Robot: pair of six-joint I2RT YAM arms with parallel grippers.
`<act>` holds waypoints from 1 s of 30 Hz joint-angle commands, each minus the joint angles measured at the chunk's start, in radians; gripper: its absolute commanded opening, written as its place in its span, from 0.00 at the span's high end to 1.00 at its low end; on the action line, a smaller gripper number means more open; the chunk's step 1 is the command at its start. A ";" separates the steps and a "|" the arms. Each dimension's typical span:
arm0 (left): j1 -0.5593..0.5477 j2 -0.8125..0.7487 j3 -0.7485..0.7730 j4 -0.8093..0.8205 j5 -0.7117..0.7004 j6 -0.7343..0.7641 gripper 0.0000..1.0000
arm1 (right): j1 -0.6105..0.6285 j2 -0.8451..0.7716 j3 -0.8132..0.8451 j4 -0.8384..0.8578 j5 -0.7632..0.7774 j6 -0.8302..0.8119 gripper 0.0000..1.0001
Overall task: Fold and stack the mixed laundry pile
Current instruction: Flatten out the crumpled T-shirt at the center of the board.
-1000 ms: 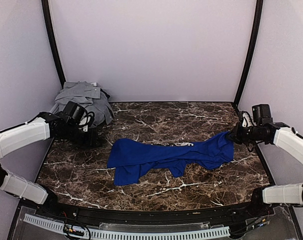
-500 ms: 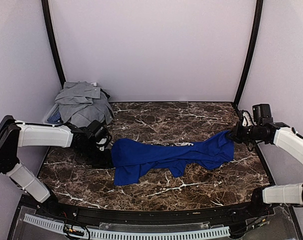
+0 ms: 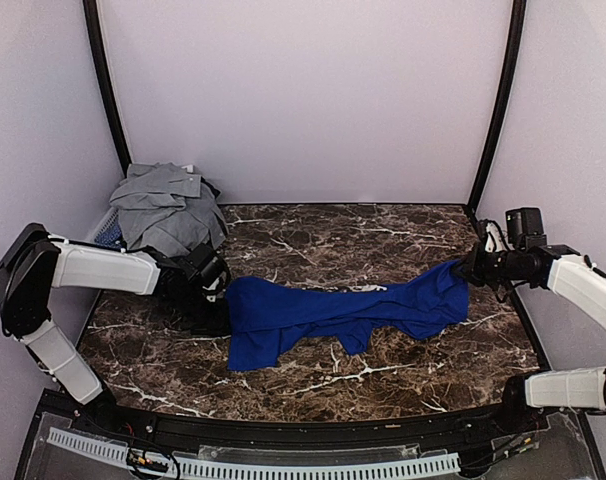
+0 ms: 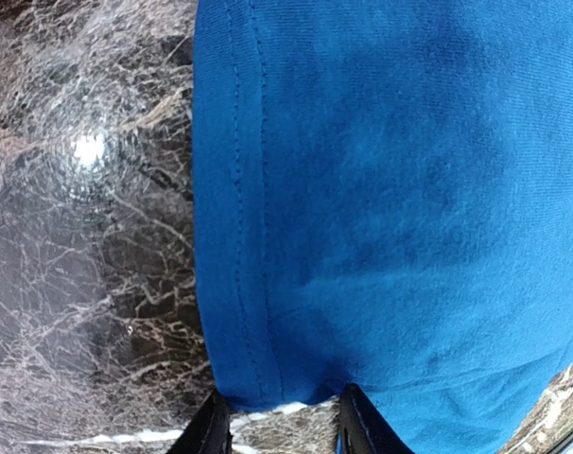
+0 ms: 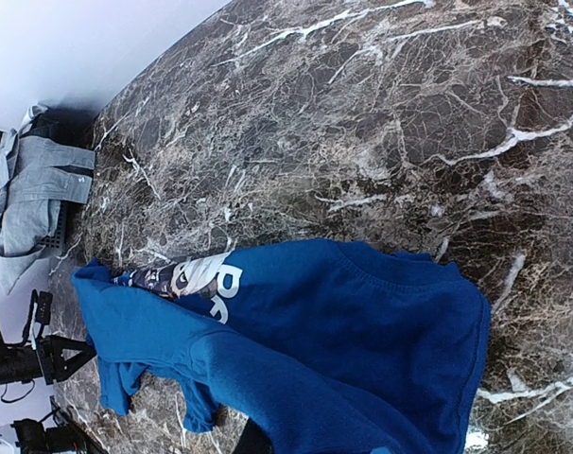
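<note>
A royal-blue T-shirt (image 3: pixel 333 310) with white print lies stretched left to right across the marble table. My left gripper (image 3: pixel 215 310) sits low at its left hem. In the left wrist view the gripper (image 4: pixel 282 430) has its jaws apart, with bare marble between the fingertips (image 4: pixel 211 427) and the stitched hem of the T-shirt (image 4: pixel 390 189) just ahead of them. My right gripper (image 3: pixel 466 270) is shut on the shirt's right end. In the right wrist view the T-shirt (image 5: pixel 343 322) drapes over the fingers and hides them. The rest of the laundry pile, topped by a light-grey shirt (image 3: pixel 168 205), sits at the back left.
The grey pile rests on a mesh basket (image 3: pixel 105 232) in the back-left corner, with a dark piece (image 3: pixel 211 188) behind it. Black frame posts (image 3: pixel 495 105) and white walls close in the table (image 3: pixel 383 235). A perforated rail (image 3: pixel 283 466) runs along the near edge.
My left arm swung right from beside the basket to the blue T-shirt's left hem, and its jaws narrowed. The right arm and its grip stayed still.
</note>
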 commanded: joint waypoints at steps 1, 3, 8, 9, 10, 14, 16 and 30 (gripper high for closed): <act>-0.006 -0.012 0.031 -0.085 -0.104 -0.004 0.62 | -0.008 -0.006 -0.003 0.045 -0.011 -0.010 1.00; -0.006 -0.004 0.049 -0.121 -0.124 0.006 0.63 | -0.008 -0.005 -0.006 0.047 -0.013 -0.010 1.00; -0.008 0.042 0.058 -0.119 -0.111 0.020 0.62 | -0.007 -0.005 -0.004 0.046 -0.016 -0.013 1.00; -0.009 0.053 0.058 -0.116 -0.108 0.021 0.62 | -0.008 -0.005 -0.003 0.047 -0.015 -0.013 1.00; -0.011 0.058 0.056 -0.113 -0.105 0.022 0.62 | -0.008 -0.006 -0.002 0.047 -0.014 -0.012 1.00; -0.031 0.079 0.049 -0.104 -0.078 0.025 0.65 | -0.008 -0.002 -0.002 0.047 -0.017 -0.016 1.00; -0.047 0.091 0.045 -0.103 -0.070 0.026 0.68 | -0.009 0.001 -0.004 0.048 -0.020 -0.018 1.00; 0.047 -0.192 0.264 -0.152 -0.095 0.097 1.00 | -0.009 -0.021 0.191 -0.016 -0.056 -0.074 1.00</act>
